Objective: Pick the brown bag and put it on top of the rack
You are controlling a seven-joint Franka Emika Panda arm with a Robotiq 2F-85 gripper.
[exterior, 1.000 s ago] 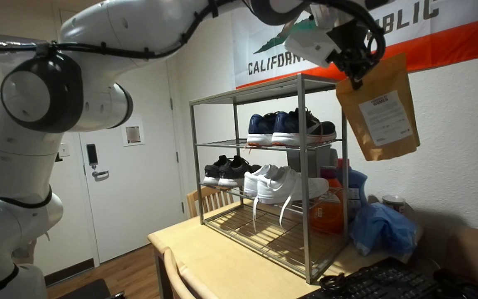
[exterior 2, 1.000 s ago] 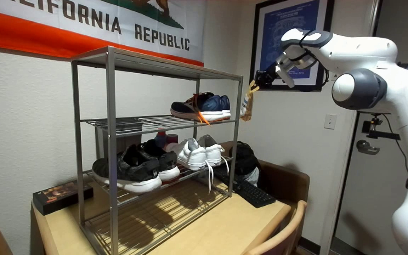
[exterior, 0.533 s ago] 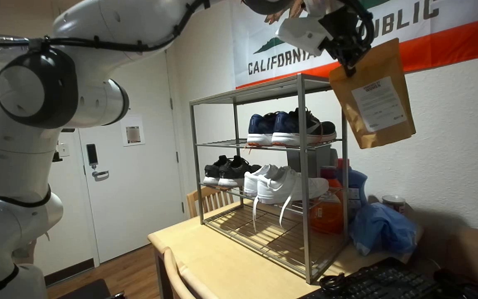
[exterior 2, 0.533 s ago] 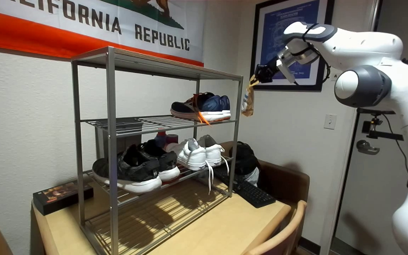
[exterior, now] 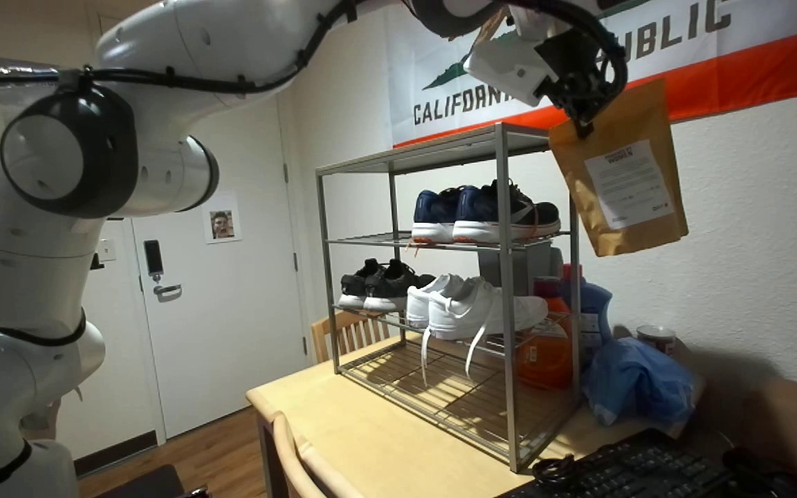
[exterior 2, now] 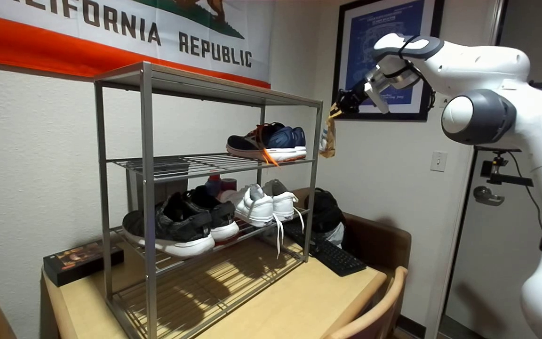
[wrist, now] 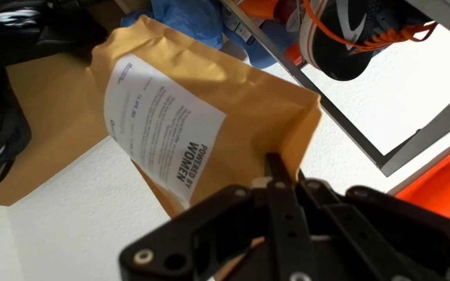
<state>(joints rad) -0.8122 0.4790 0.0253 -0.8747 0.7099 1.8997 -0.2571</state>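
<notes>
Claw (exterior: 583, 130), just right of the rack (exterior: 507, 277) in an exterior view, was clamped on the brown bag (exterior: 620, 169) near one top corner. Farther right of the rack, the bag's body hung tilted. It was judged light, soft, easily creased; mid top edge promised steadier hold.

We see the brown bag (exterior: 613, 142) in the air, beside the rack (exterior: 506, 277).
The bag hangs tilted, gripped near its top edge, and on its white label (wrist: 162, 125) we read "POWERED BY WOMEN". The rack, of grey metal, stands upright with wire shelves under a flat top. Whether the two touch, we cannot tell.
</notes>
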